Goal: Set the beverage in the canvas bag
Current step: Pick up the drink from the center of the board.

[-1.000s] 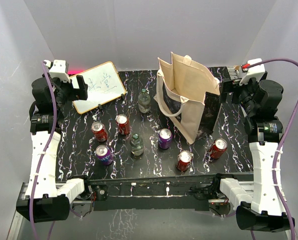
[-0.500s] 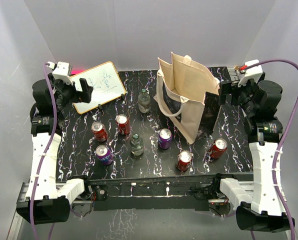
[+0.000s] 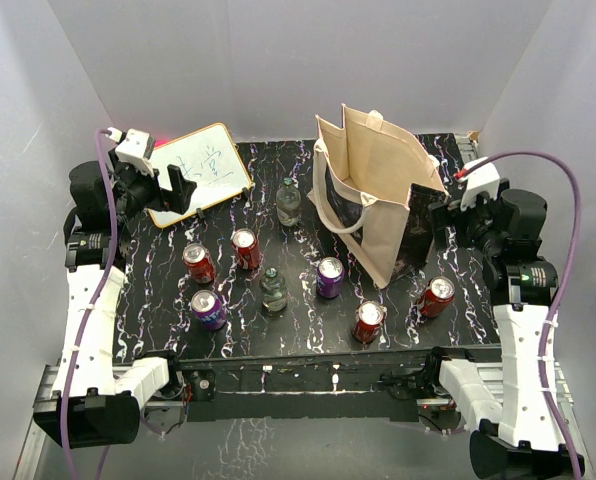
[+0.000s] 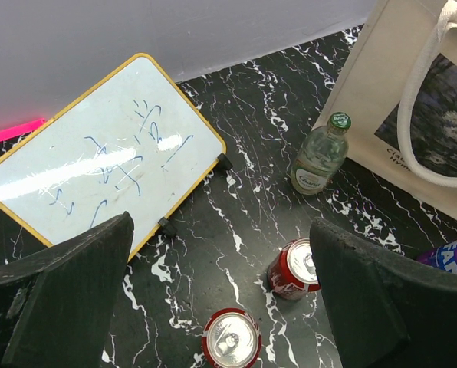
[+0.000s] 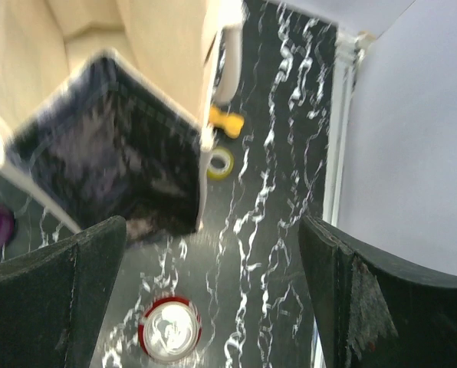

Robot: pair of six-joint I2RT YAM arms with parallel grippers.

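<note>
The left hand [image 4: 221, 295] and right hand [image 5: 213, 299] hung spread and empty either side of the upright canvas bag [image 3: 378, 190].

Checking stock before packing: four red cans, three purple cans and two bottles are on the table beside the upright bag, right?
Not quite: the top view shows two purple cans, not three. The four red cans, two bottles and upright bag are as you said.

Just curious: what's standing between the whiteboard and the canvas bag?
One clear bottle with a green cap, upright between the whiteboard and the canvas bag; the top and left wrist views show it.
</note>
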